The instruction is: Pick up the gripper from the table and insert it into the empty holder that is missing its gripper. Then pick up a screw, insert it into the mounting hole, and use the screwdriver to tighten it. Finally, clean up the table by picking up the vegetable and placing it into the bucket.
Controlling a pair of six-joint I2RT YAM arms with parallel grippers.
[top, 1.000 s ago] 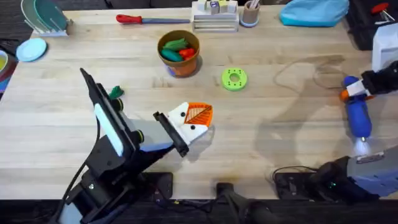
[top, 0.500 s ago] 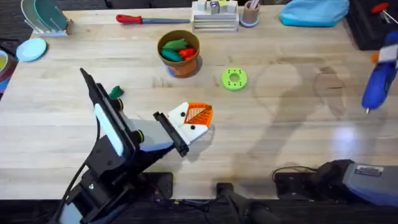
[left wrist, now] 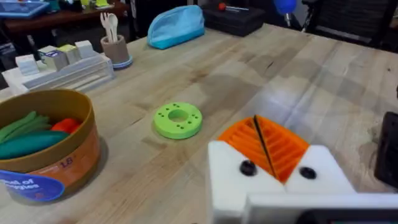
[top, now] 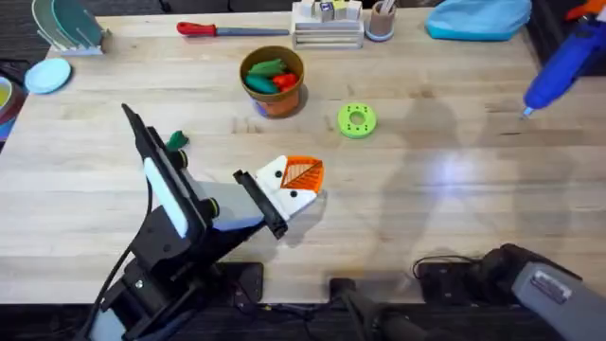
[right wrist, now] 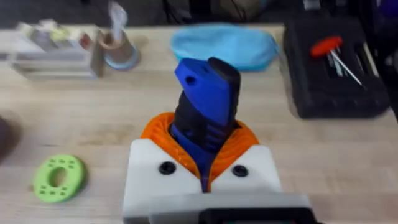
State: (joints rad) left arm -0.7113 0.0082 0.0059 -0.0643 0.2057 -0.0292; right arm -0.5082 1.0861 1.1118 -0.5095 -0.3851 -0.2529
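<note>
The blue screwdriver (top: 557,64) hangs tilted above the table's far right, its bit pointing down. In the right wrist view my right gripper (right wrist: 205,140) is shut on the screwdriver (right wrist: 208,102), orange pads on both sides of it. My left gripper (top: 301,176) rests low over the table's middle, shut, its orange pads (left wrist: 283,149) pressed together with nothing between them. The dark green vegetable (top: 176,141) lies on the table just behind that arm. The orange-brown bucket (top: 274,93) stands at the back centre, holding green and red toy vegetables. The loose gripper part, the empty holder and the screw are out of view.
A green ring disc (top: 356,120) lies right of the bucket. A red-handled tool (top: 218,29), a white rack (top: 327,26), a tan cup (top: 382,19) and a blue pouch (top: 478,17) line the back edge. A black case (right wrist: 333,74) sits far right.
My right gripper has lifted the screwdriver from the right side of the table and carried it up toward the far right corner. The left arm has not moved.
</note>
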